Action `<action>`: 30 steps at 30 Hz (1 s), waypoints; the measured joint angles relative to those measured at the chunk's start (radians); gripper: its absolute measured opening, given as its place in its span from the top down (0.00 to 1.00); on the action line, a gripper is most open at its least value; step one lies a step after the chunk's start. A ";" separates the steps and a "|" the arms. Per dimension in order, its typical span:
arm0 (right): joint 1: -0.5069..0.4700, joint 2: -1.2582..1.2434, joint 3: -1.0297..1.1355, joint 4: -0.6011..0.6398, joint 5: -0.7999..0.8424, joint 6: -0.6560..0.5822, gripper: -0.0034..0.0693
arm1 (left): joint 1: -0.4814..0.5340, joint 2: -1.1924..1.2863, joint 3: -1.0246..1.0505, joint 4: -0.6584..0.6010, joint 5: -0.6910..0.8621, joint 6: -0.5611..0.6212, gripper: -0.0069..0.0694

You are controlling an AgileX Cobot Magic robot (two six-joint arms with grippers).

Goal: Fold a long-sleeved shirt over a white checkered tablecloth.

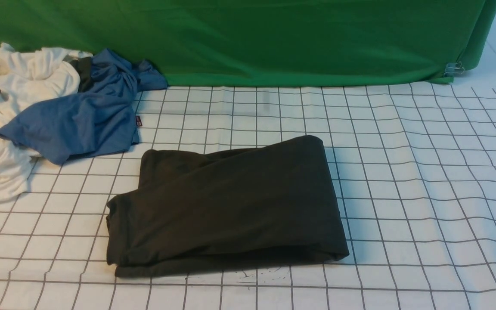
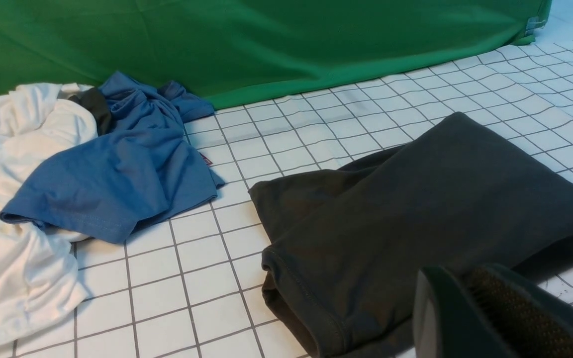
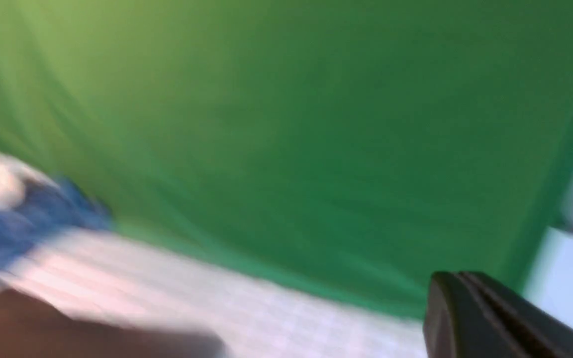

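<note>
Green backdrop [image 1: 248,38] behind, my long-sleeved shirt [image 1: 226,206] lies folded into a compact block mid white checkered tablecloth [image 1: 424,181] on the worktop. Left gripper [image 2: 470,308] and right gripper [image 3: 470,303] both sit pinched together, holding nothing. I judge folding finished; next I'd only tidy that loose near edge.

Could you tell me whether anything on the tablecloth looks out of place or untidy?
The long-sleeved shirt is folded but slightly askew on the white checkered tablecloth. A crumpled blue garment and white garments lie heaped at the far left.
</note>
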 joint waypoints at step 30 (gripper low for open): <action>-0.233 -0.329 0.485 -0.213 0.116 0.277 0.93 | 0.000 0.000 0.000 0.000 0.000 0.000 0.83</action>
